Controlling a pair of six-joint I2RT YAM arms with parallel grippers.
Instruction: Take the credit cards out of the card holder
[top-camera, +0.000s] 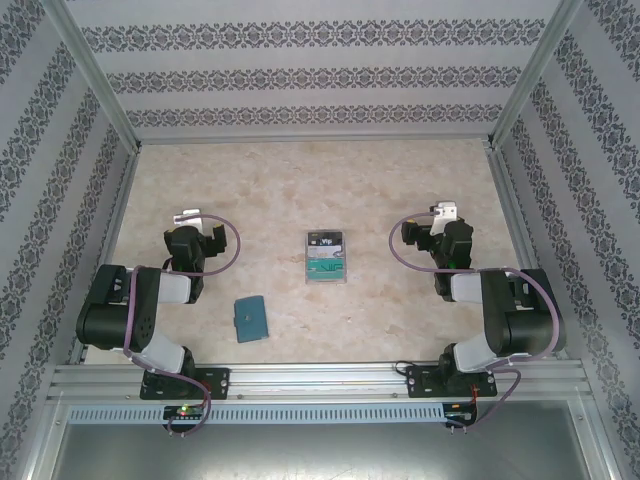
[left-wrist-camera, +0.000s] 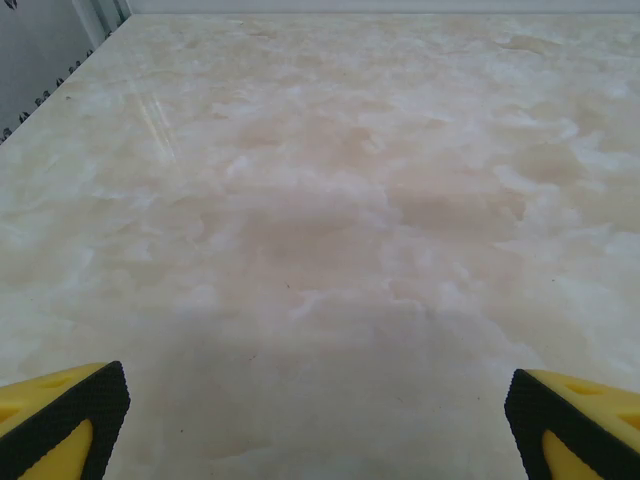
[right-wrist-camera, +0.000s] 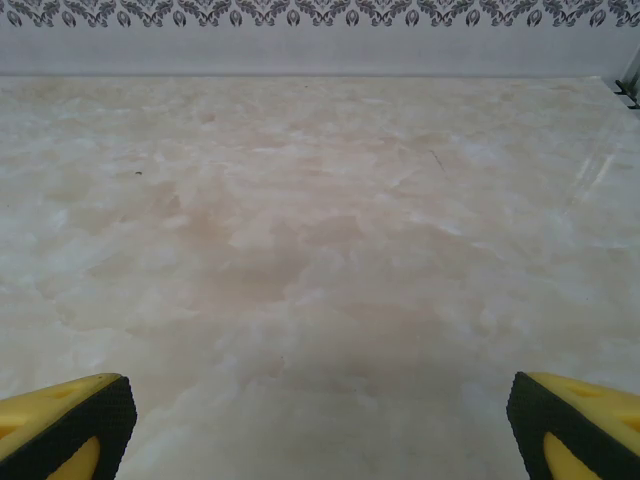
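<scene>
One marbled table (top-camera: 300, 180) carries everything. Both the left gripper (left-wrist-camera: 320, 420) and the right gripper (right-wrist-camera: 320, 420) hang over bare surface toward their own side edges, fingers spread wide and holding nothing. The credit cards (top-camera: 326, 258) lie stacked at the table's middle. The teal card holder (top-camera: 250, 319) lies apart from them, closer to the near edge, left of centre.

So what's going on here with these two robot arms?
Nothing is being handled right now. Both arms wait at the near edge, the left gripper and right gripper open and empty above the bare table. A small teal card holder lies near the left arm, apparently closed, and a stack of teal and black cards lies mid-table, both untouched.
</scene>
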